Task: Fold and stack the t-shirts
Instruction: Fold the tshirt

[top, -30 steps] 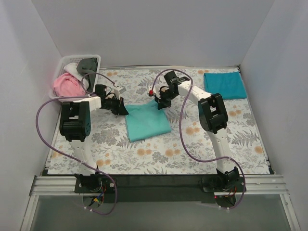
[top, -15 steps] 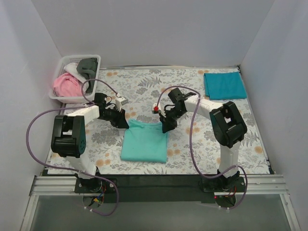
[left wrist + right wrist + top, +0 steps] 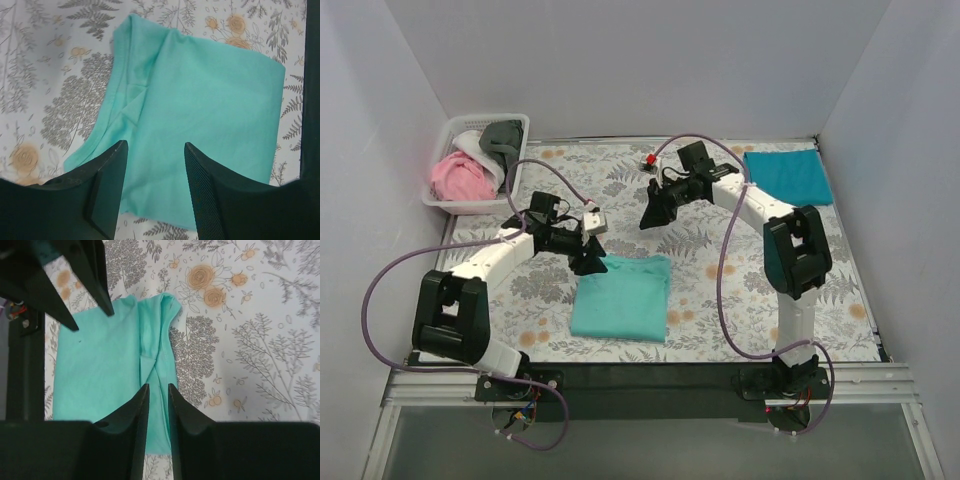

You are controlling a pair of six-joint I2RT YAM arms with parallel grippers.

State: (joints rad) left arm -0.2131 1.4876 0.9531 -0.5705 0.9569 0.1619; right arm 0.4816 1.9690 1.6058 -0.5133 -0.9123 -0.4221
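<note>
A mint-turquoise t-shirt [image 3: 620,297] lies folded flat on the floral cloth near the front centre. It also shows in the left wrist view [image 3: 210,100] and the right wrist view [image 3: 100,370]. My left gripper [image 3: 592,262] hovers open and empty over the shirt's far left corner [image 3: 156,150]. My right gripper [image 3: 650,215] is raised beyond the shirt's far edge, its jaws a narrow gap apart and empty [image 3: 158,390]. A darker teal-blue t-shirt [image 3: 787,177] lies folded at the back right. Pink [image 3: 458,178], white [image 3: 472,143] and dark grey [image 3: 503,134] tees sit in the basket.
A white plastic basket [image 3: 446,199] stands at the back left corner. The floral-print cloth [image 3: 770,290] covers the table. White walls close in the left, back and right sides. Purple cables loop off both arms.
My right gripper has let go of the mint shirt's far edge and pulled up and back. My left gripper has shifted right along that edge. The shirt lies still.
</note>
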